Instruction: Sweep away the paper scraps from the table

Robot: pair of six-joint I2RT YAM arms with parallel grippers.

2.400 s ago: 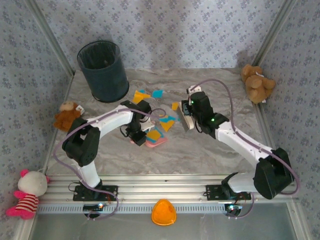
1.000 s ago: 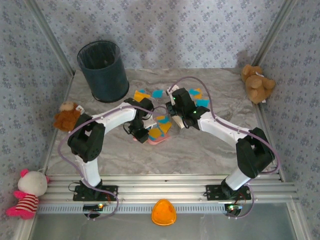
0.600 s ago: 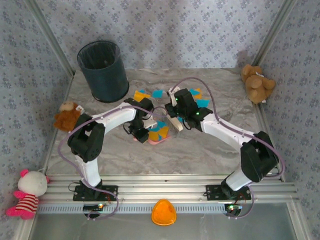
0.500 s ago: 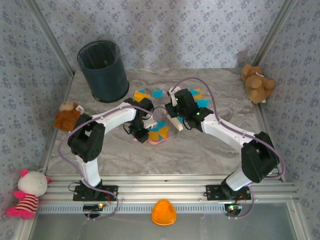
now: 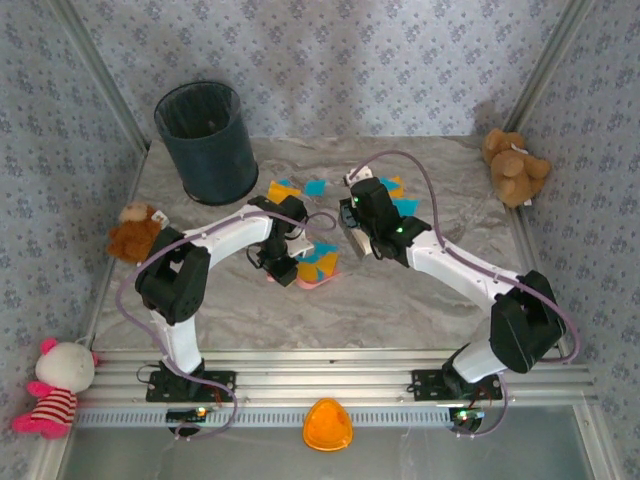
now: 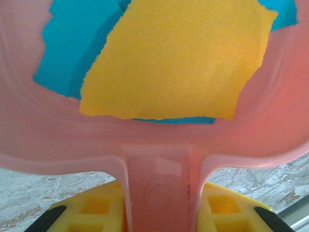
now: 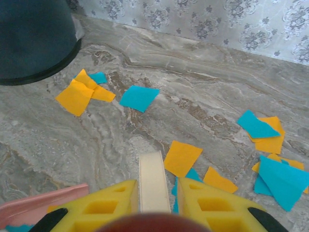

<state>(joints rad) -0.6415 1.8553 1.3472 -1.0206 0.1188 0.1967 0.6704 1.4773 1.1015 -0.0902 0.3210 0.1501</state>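
My left gripper is shut on the handle of the pink dustpan, which lies flat on the marble table. In the left wrist view the yellow fingers clamp the dustpan's handle, and an orange scrap lies over blue scraps in the pan. My right gripper is shut on a cream brush, just right of the pan's mouth. Loose paper scraps lie beyond it: orange, blue, orange, and a cluster at the right.
A dark bin stands at the back left, close to the scraps. Plush toys sit at the table's edges: a brown one left, a bear back right. The ribbed rail runs along the near edge.
The right gripper swung the brush left toward the dustpan and has now drawn back slightly to the right. More scraps lie in the pan. The left gripper has barely moved.
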